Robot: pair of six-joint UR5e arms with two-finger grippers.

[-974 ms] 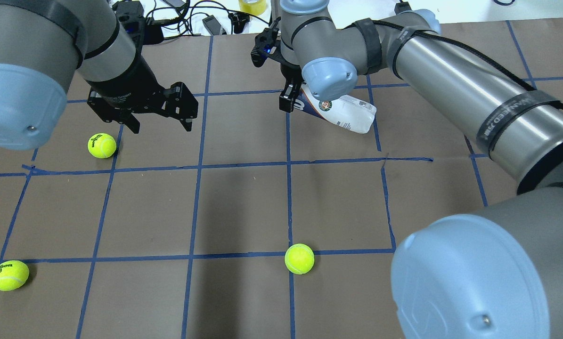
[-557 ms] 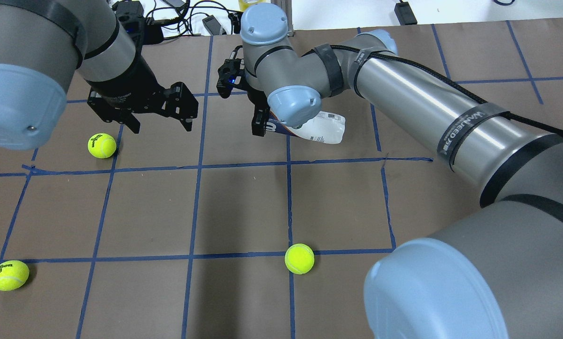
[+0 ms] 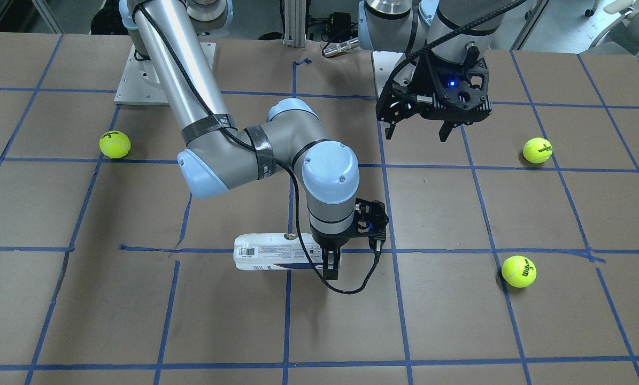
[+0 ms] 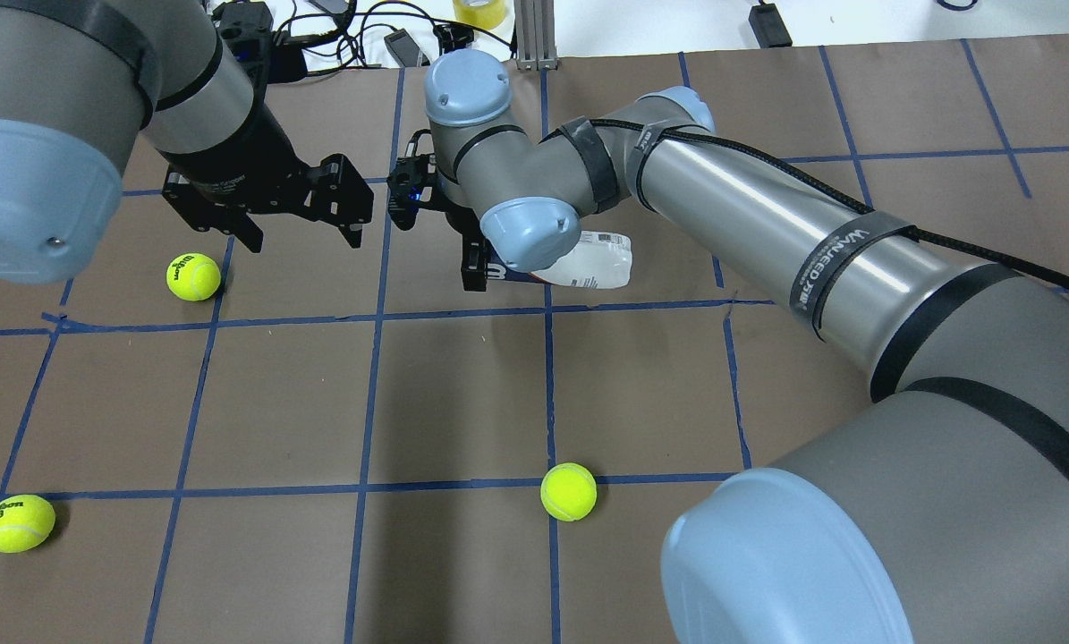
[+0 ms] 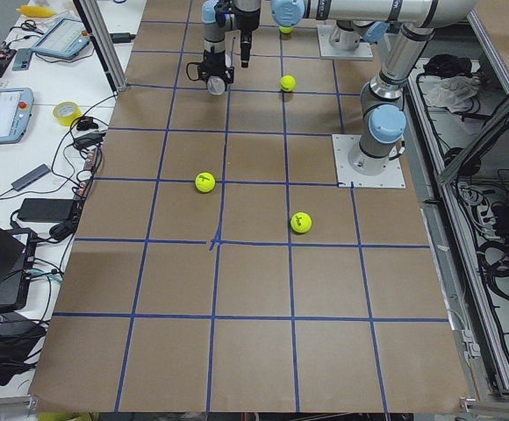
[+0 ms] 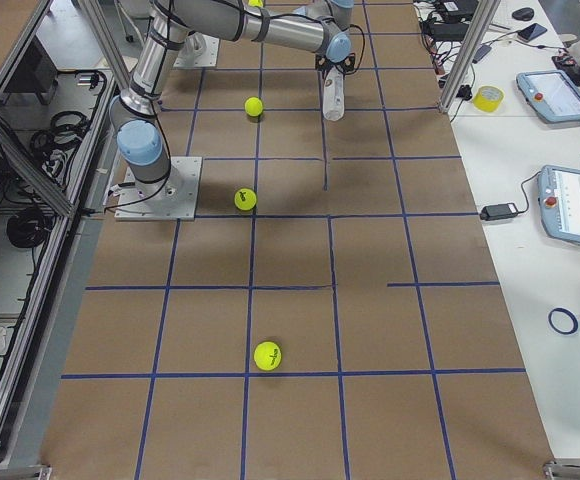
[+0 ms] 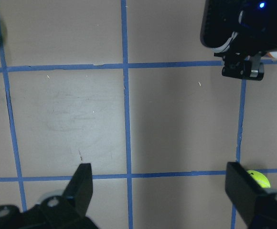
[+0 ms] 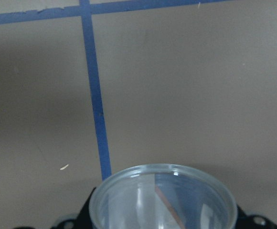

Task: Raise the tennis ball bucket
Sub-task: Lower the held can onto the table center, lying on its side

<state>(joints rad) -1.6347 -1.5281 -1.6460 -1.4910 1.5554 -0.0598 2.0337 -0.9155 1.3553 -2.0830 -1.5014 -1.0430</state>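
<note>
The tennis ball bucket (image 3: 268, 258) is a clear can with a white and navy label and a barcode. It lies about level in my right gripper (image 3: 330, 269), which is shut on its open end and holds it over the table's middle. It also shows in the overhead view (image 4: 598, 268), under the right wrist, with the right gripper (image 4: 475, 268) at its left end. Its open rim (image 8: 162, 200) fills the bottom of the right wrist view. My left gripper (image 4: 300, 234) is open and empty, hovering left of the can; it also shows in the front view (image 3: 416, 133).
Five yellow-green tennis balls lie loose on the brown, blue-taped table (image 4: 462, 402): one (image 4: 193, 276) below the left gripper, one (image 4: 19, 522) at the front left, one (image 4: 568, 491) at the front middle, two at the front right. Cables and devices (image 4: 337, 36) lie past the far edge.
My right arm has swung to the left with the can in its grip, and the can has turned from tilted to about level. The left gripper has barely moved.
</note>
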